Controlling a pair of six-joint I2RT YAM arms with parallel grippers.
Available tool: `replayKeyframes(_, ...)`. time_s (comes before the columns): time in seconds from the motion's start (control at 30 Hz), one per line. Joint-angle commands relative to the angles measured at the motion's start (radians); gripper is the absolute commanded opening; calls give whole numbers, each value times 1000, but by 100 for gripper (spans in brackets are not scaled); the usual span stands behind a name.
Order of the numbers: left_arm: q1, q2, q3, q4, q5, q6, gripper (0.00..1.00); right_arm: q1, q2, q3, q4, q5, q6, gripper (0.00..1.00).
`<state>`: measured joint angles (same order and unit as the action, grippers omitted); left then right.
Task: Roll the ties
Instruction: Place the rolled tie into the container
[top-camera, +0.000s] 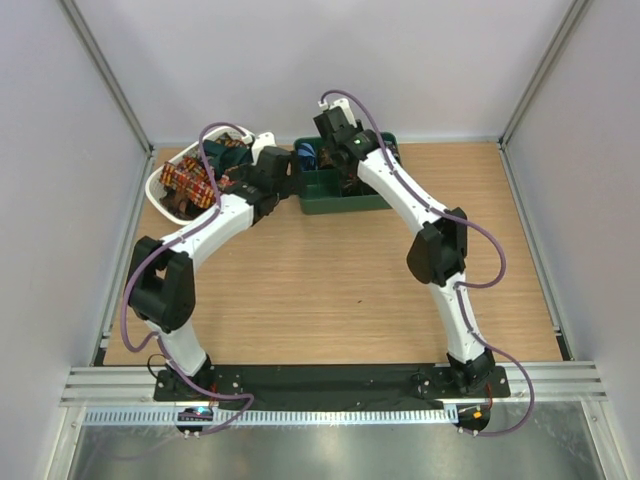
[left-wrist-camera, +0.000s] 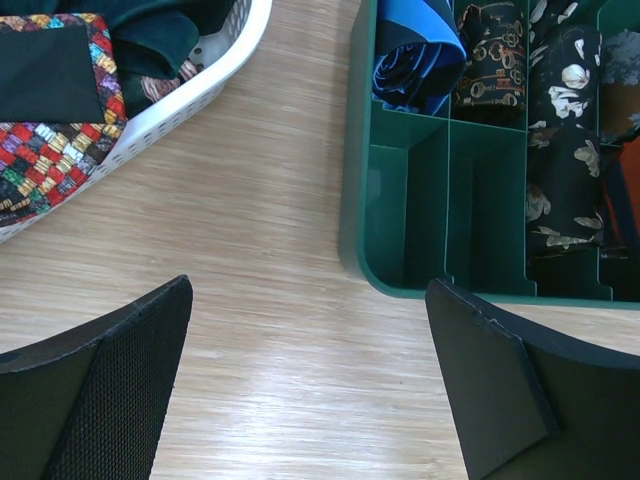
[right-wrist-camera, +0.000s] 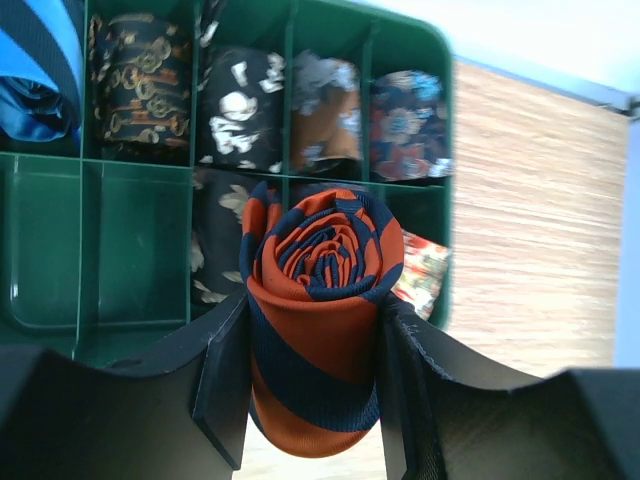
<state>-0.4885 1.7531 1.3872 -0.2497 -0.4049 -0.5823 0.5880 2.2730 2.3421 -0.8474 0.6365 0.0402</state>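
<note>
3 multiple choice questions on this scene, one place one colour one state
1. The rolled striped tie is: A in a basket; B held by the right gripper over the green tray; C flat on wood.
2. The roll in the tray's far left corner is: A blue; B yellow; C white.
3. The left gripper is: A shut on a tie; B open, empty; C shut on a basket.
1B: its fingers flank the roll. 2A: blue stripes show. 3B: fingers wide apart, nothing between.

Left arm (top-camera: 215, 225) bent forward, left tool (left-wrist-camera: 308, 300) spread wide; right arm (top-camera: 400, 190) stretched forward, right tool (right-wrist-camera: 315, 350) gripping
</note>
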Motion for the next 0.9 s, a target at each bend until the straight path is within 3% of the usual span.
replayKeyframes(0.0, 13, -4, 33, 58, -37, 7, 100, 4, 46, 94, -48, -34, -33, 1)
replayKeyframes(0.43, 22, -21, -8, 59, -6, 1, 99, 26, 86, 86, 5, -185, 53, 1)
replayKeyframes(0.87, 22, -6, -34, 67, 11, -1, 98, 27, 146, 80, 77, -221, 101, 1)
